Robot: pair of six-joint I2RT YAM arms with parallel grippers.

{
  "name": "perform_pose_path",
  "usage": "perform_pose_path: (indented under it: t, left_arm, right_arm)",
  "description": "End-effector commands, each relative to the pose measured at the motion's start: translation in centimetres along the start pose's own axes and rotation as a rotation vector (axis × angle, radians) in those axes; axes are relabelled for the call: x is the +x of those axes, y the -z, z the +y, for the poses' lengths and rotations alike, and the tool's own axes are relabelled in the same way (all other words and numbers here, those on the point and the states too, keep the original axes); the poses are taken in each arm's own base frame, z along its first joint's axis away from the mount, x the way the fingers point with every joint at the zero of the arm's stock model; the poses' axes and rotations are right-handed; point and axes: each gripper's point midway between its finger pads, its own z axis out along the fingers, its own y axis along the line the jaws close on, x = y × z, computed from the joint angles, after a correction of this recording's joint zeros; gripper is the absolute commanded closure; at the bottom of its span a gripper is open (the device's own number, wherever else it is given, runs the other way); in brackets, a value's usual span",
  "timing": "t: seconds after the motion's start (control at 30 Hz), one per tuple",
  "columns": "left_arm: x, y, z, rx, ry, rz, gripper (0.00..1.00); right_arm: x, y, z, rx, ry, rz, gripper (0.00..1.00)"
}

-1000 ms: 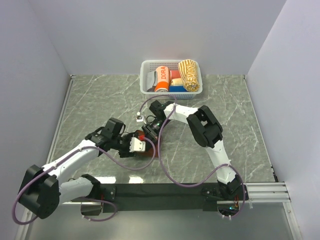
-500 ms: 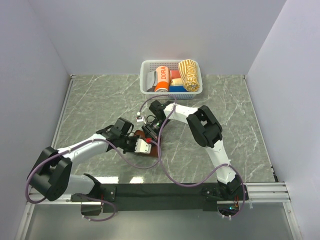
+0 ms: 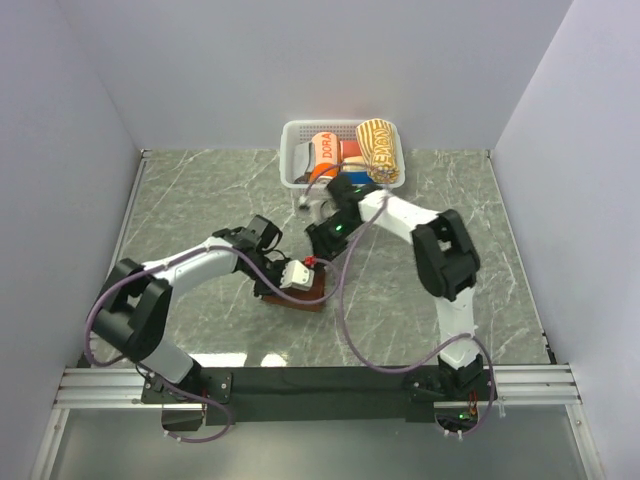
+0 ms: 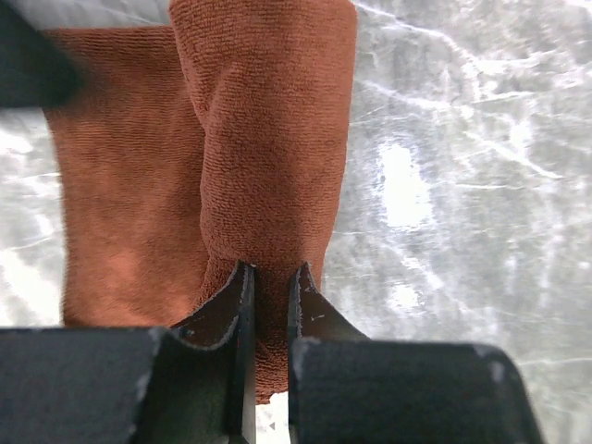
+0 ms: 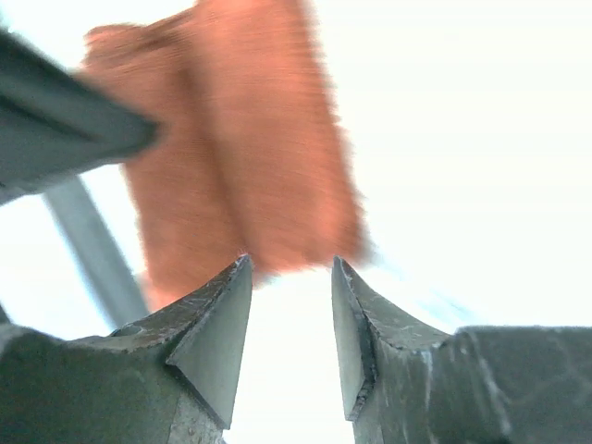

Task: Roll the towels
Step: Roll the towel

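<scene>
The rust-brown towel point(image 3: 303, 299) lies on the marble table, partly folded over itself into a thick ridge point(image 4: 268, 120). My left gripper point(image 4: 268, 282) is shut on the near end of that ridge, with cloth pinched between its jaws; in the top view it point(image 3: 296, 276) sits on the towel's left part. My right gripper point(image 5: 291, 310) stands open and holds nothing, a little above and behind the towel point(image 5: 231, 157), which shows blurred ahead of it. Seen from the top, the right gripper point(image 3: 320, 250) hovers just beyond the towel. The cream-yellow striped towel point(image 3: 379, 150) lies rolled in the basket.
A white basket point(image 3: 290, 160) stands at the back against the wall. It holds the orange DORA roll point(image 3: 324, 155) and small coloured rolls. Grey walls close in the table on three sides. The black rail point(image 3: 320, 382) with both arm bases runs along the near edge.
My right gripper has opened, let go of the rust-brown towel and pulled back towards the basket. My left gripper has closed on the towel's fold and shifted right.
</scene>
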Motion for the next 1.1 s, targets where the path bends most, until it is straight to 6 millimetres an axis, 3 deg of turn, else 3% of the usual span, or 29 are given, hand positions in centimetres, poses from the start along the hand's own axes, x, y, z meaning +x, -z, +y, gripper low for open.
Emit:
perform_pose_path:
  t: [0.0, 0.07, 0.1, 0.33, 0.43, 0.5, 0.57, 0.7, 0.97, 1.0, 1.07]
  left_arm:
    - [2.4, -0.7, -6.4, 0.271, 0.264, 0.098, 0.99]
    - [2.3, -1.1, -6.2, 0.293, 0.307, 0.105, 0.99]
    - [1.9, -1.1, -5.4, 0.291, 0.33, 0.106, 0.99]
    - [1.4, -2.2, -2.7, 0.413, 0.533, 0.106, 0.99]
    - [2.4, -3.3, -1.5, 0.47, 0.599, 0.12, 0.99]
    - [2.5, -3.4, 0.3, 0.456, 0.604, 0.109, 0.99]
    - [3.4, -3.9, 0.6, 0.488, 0.639, 0.127, 0.99]
    - [4.3, -4.3, 3.3, 0.475, 0.666, 0.121, 0.99]
    - [5.4, -5.2, 4.3, 0.5, 0.693, 0.132, 0.98]
    - [5.5, -5.2, 4.3, 0.5, 0.698, 0.134, 0.98]
    - [5.6, -5.5, 4.5, 0.486, 0.702, 0.133, 0.96]
  right_arm:
    - [-2.8, 7.6, -4.9, 0.261, 0.033, -0.192, 0.53]
    - [-2.8, 9.6, -5.3, 0.295, 0.027, -0.236, 0.52]
    - [-2.9, 12.0, -5.8, 0.327, 0.015, -0.283, 0.53]
    - [1.2, 19.2, -6.5, 0.485, -0.017, -0.404, 0.53]
    - [2.9, 20.7, -5.2, 0.55, 0.02, -0.437, 0.52]
    - [4.0, 21.0, -4.2, 0.572, 0.049, -0.451, 0.45]
    - [4.7, 20.6, -3.2, 0.565, 0.089, -0.434, 0.39]
    - [4.9, 18.5, -1.0, 0.577, 0.212, -0.392, 0.38]
    - [0.6, 12.7, 4.0, 0.651, 0.623, -0.367, 0.37]
    - [0.5, 10.6, 5.0, 0.635, 0.716, -0.328, 0.37]
    - [-0.6, 8.8, 5.8, 0.647, 0.828, -0.311, 0.3]
